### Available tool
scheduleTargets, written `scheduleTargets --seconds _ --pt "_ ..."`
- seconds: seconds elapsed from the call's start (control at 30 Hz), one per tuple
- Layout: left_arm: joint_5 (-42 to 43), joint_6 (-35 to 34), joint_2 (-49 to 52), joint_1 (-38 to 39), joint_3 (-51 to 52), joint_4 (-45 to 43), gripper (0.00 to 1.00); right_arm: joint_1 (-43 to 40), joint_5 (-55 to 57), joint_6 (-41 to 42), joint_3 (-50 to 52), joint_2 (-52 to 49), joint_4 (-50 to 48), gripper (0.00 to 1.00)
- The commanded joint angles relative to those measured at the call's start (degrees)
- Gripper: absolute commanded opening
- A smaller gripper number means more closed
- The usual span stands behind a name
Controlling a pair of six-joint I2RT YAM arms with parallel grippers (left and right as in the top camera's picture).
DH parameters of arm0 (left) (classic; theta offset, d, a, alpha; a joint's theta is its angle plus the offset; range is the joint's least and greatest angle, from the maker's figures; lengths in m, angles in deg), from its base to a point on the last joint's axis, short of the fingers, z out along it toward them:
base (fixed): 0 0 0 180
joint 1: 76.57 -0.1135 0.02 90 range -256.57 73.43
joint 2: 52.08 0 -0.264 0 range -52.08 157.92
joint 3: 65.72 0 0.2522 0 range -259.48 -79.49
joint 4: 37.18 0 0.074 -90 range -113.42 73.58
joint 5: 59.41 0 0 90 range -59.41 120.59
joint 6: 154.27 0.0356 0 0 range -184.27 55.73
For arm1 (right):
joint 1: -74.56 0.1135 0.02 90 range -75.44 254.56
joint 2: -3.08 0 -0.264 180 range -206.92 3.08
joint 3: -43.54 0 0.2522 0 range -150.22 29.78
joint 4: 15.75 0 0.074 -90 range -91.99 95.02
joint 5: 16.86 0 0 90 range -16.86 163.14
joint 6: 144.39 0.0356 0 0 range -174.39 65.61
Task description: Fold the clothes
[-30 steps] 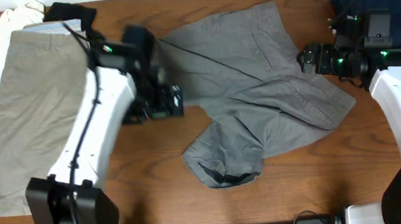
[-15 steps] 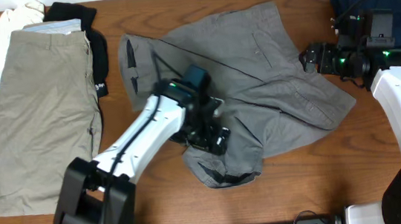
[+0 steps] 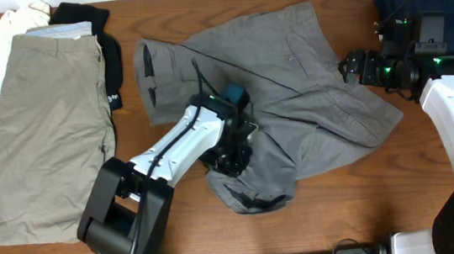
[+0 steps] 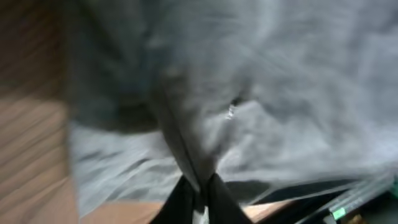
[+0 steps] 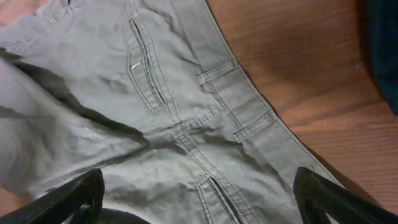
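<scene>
You're seeing the left gripper (image 4: pixel 200 188) pinching a fold of blurred grey shorts (image 4: pixel 280 93), with the table (image 4: pixel 31 155) showing to its left.

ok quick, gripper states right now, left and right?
Left gripper: closed, pinching a fold of the grey shorts.
Right gripper: open, holding nothing.

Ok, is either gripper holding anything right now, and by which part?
Left gripper pinches the grey shorts at a raised fold in the near leg. Right gripper is open, holding nothing.
</scene>
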Motion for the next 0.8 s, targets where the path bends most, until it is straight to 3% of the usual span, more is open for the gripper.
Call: scheduleTargets --seconds 0.0,0.23,0.6,0.77 --pt "-9.57 -4.94 -0.72 -2.64 -0.66 3.13 0.06 -0.42 -0.44 0.0 -0.68 -0.46 0.17 0.95" --pt "-26.53 -13.11 -3.06 -9.84 -2.99 12.59 0.06 -0.42 -0.44 -0.02 -0.68 -0.46 0.2 0.95" --pt "-34.69 -13.03 -3.26 -18.82 -3.02 0.7 0.06 -0.42 0.09 -0.5 -0.68 -0.46 0.83 0.94" --pt "-36.94 -13.0 -3.26 -22.01 -2.99 0.85 0.06 -0.42 3.02 -0.61 -0.68 -0.46 2.64 0.91"
